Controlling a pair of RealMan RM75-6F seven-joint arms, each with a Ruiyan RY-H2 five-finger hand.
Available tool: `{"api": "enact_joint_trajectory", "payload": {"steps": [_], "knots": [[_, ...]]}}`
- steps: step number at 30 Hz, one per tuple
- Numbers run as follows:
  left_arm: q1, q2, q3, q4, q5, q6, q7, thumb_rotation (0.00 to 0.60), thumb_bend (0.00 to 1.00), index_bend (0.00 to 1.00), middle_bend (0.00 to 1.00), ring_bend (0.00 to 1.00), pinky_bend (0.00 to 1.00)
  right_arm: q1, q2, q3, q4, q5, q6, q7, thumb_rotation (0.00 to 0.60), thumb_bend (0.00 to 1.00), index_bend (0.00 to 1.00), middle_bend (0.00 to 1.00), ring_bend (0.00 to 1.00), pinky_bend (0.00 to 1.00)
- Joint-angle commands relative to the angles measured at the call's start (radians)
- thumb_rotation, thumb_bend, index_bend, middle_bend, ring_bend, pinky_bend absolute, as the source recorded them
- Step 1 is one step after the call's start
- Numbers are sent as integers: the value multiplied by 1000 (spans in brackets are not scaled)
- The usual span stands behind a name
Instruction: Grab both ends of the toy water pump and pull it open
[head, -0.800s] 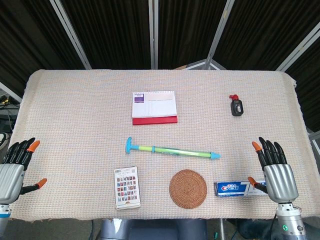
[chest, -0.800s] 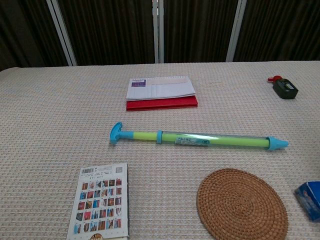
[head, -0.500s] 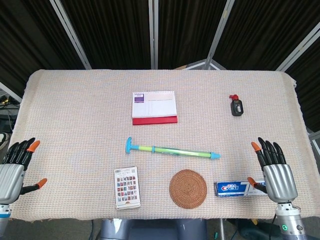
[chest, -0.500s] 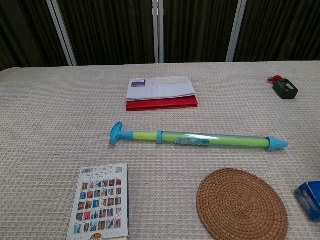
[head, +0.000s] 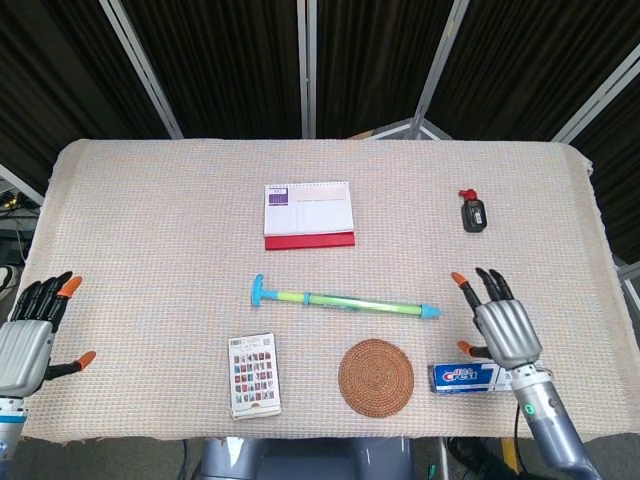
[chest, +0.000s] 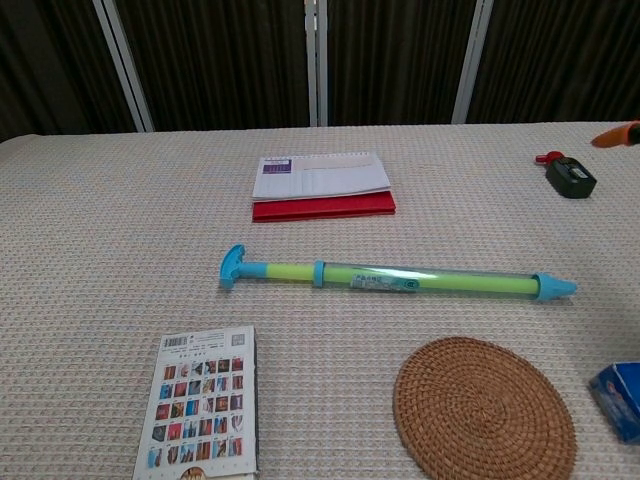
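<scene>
Right hand (head: 505, 330), silver-backed with black, orange-tipped fingers, is hovering spread and holding nothing, just to the right of the pump's nozzle end and nearer the toy than its partner. Left hand (head: 28, 338), likewise spread and holding nothing, is sitting at the table's left edge, well apart from the handle end.

Long toy water pump (head: 345, 300), a clear tube over a yellow-green plunger with light blue fittings, is lying flat near the middle of the woven beige tablecloth (head: 150, 220). Its long axis is running left to right, slightly tilted: T-shaped blue handle (chest: 233, 266) leftward, blue nozzle tip (chest: 553, 288) rightward. Plunger appears fully pushed in; neither end is being touched.
</scene>
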Motion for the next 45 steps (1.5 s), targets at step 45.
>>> {"api": "enact_joint_trajectory", "payload": {"steps": [45], "knots": [[-45,-59,-11,44,-115,-85,75,600,0,0,0,0,0,329,-456,20,376,463,-149,-182,600,222,446,1000,1000,1000]]}}
